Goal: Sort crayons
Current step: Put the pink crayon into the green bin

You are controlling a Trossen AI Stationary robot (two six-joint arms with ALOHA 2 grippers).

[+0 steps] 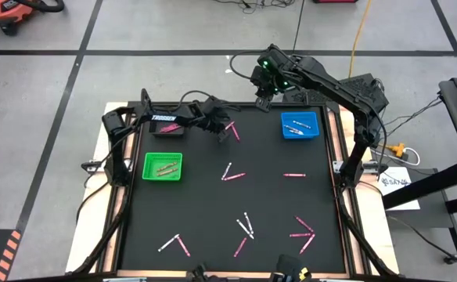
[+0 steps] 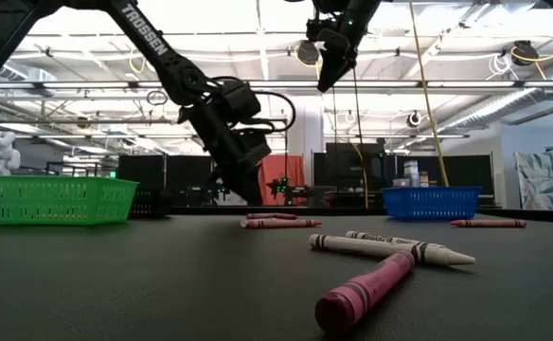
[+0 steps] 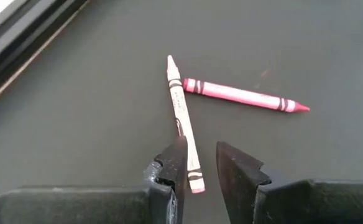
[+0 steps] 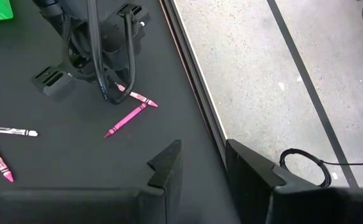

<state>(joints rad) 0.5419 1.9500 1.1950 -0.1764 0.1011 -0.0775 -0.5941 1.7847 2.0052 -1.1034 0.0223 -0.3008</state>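
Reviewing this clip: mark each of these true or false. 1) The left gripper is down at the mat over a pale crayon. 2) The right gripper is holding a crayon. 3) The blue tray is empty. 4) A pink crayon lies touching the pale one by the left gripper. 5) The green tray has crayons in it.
1) True. The left gripper is low over the black mat, its open fingers on either side of the pale crayon.
2) False. The right gripper hangs open and empty, raised above the mat's far edge.
3) False. The blue tray holds a few crayons.
4) True. The pink crayon meets the pale one near its tip.
5) True. The green tray holds a few crayons.
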